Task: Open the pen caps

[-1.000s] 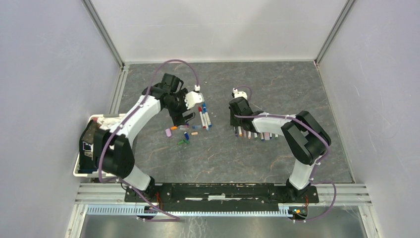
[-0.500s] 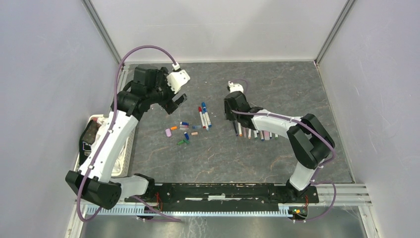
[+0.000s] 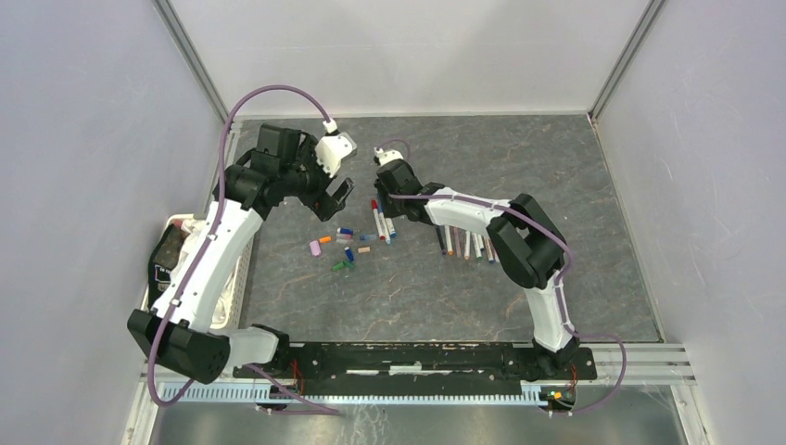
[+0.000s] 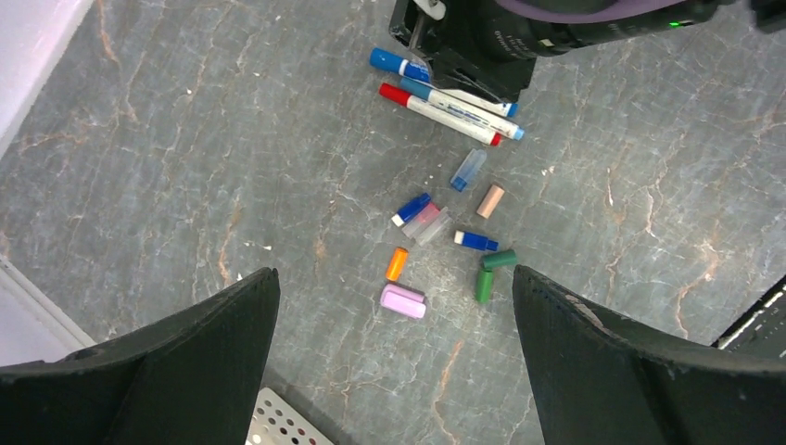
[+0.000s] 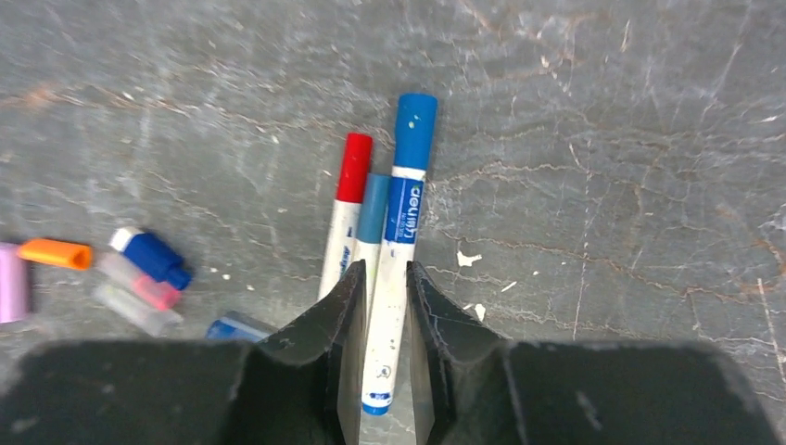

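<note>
Blue-capped pen (image 5: 401,213) is lying between fingers of the right pincer (image 5: 385,271), grip unclear; left pincer (image 4: 394,276) is hanging spread wide.

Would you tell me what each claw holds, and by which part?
Left claw: nothing. Right claw flanks the blue-capped pen at its white barrel; a firm grip cannot be told.
</note>
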Motion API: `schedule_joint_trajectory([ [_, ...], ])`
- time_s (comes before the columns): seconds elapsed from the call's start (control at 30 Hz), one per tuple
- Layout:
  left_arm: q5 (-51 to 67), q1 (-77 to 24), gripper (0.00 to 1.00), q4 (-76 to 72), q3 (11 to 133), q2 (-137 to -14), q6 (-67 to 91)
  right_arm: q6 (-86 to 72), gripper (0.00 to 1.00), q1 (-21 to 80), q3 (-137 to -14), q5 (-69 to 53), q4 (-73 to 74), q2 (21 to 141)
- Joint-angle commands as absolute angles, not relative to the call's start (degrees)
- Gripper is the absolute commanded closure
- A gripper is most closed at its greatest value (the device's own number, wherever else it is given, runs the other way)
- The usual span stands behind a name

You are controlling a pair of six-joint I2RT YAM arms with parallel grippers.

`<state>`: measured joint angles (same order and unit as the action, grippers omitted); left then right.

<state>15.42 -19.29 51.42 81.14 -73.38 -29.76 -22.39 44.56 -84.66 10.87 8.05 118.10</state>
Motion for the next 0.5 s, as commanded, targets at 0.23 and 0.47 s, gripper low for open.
schedule_joint_trajectory([
  [0.23,18.42,-19.06,0.0,54.3,80.26,-70.17,-28.74,-19.78,0.79,44.38,-90.84,13.42,13.09,123.49],
  [0.47,18.03,-19.07,0.0,54.67,80.68,-69.91,-29.37,-18.74,0.78,44.28,-91.95,15.27,14.8,125.61],
])
